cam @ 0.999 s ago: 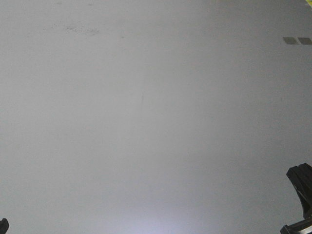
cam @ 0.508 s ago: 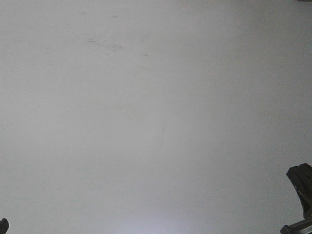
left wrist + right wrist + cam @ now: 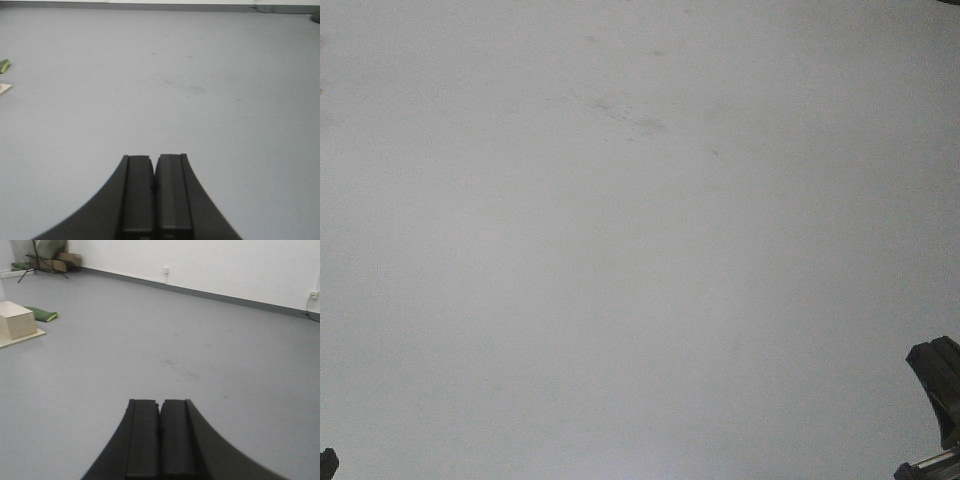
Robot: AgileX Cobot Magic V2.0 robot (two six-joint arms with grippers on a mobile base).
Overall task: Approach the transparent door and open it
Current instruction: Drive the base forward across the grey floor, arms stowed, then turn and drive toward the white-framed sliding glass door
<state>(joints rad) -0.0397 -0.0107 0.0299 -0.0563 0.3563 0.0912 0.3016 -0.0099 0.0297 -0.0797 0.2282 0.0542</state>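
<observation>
Black left hand [image 3: 155,165] & black right hand [image 3: 160,406] both clenched, empty, parked fwd for driving, I reckon. Transparent door nowhere in view; just grey floor [image 3: 225,365], white wall [image 3: 225,265] at 12 o'clock.

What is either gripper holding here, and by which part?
Nothing is held. The left gripper and the right gripper are both shut with nothing between them, pointing out over the bare grey floor.

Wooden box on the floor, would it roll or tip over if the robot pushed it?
It probably would not roll: the wooden box has flat sides and square corners. It looks low and wide, so it would likely slide rather than tip. It seems stiff, but whether it is hollow cannot be seen.
</observation>
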